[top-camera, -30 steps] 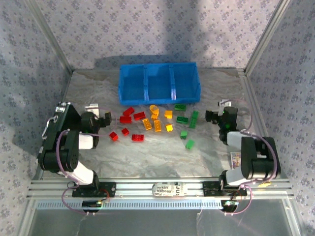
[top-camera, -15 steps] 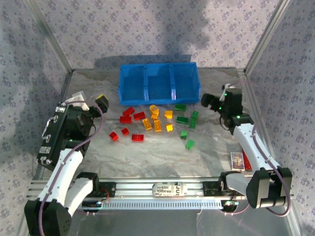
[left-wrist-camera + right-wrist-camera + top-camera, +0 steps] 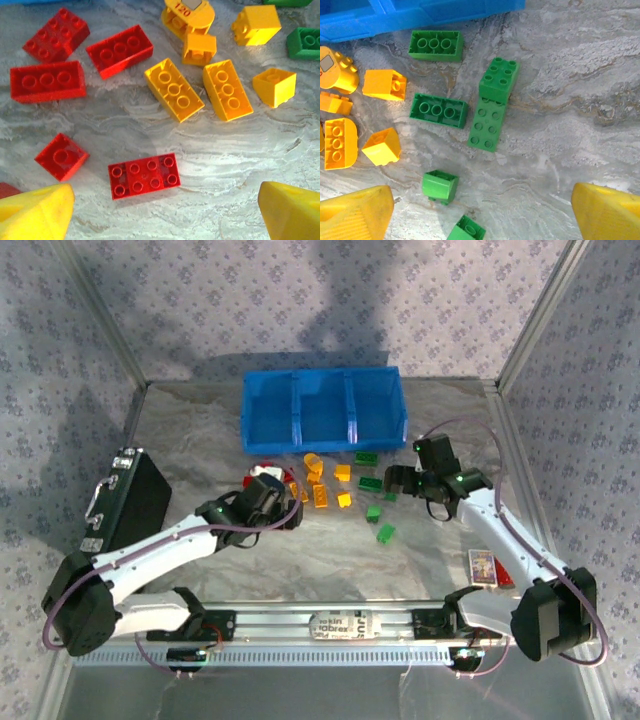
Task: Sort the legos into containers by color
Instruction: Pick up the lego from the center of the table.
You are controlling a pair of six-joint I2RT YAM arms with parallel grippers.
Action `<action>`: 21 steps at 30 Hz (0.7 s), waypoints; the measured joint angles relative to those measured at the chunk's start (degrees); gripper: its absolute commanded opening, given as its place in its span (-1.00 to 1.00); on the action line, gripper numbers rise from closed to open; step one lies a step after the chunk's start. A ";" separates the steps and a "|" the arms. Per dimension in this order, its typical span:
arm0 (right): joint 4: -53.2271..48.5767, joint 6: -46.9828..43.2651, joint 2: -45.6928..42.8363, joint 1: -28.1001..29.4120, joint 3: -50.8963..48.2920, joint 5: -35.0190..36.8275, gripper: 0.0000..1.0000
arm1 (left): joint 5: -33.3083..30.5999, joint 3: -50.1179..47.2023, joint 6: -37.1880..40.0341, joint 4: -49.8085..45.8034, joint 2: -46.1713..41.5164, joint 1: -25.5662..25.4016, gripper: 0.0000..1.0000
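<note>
Both pincers are spread wide with nothing held. On my left wrist camera the left pincer (image 3: 162,212) hovers over the marbled table (image 3: 235,165), with a dark red two-by-four brick (image 3: 144,176) just ahead of the gap between its yellow fingertips. A small red square (image 3: 61,156) lies near that brick, and orange-yellow bricks (image 3: 174,89) lie farther up. The right pincer (image 3: 480,212) hangs over the green bricks: a two-by-three (image 3: 499,76) touches the far end of a flat green plate (image 3: 486,127), and a small green block (image 3: 440,186) lies closest to the fingers. From overhead I see the legos (image 3: 322,496) on the table, in front of the blue three-compartment bin (image 3: 325,444).
</note>
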 measured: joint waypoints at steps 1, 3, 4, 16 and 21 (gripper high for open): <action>-0.37 0.00 0.04 0.26 0.00 -0.15 0.75 | 0.00 -0.57 -0.66 -0.02 0.00 -0.28 0.85; -0.92 0.07 0.42 0.79 0.00 -0.31 0.71 | 0.15 -1.73 -1.92 -0.46 0.24 -0.76 0.85; -0.96 0.00 0.72 1.07 0.00 -0.52 0.70 | 0.20 -2.10 -2.49 -0.70 0.63 -0.87 0.85; -1.53 -0.85 5.66 5.81 0.46 -1.51 0.62 | 4.24 -2.19 -7.78 -1.40 12.50 4.59 0.82; -1.51 -0.94 4.94 5.86 0.24 -1.46 0.63 | 5.99 -0.48 -7.78 -1.14 14.97 6.08 0.82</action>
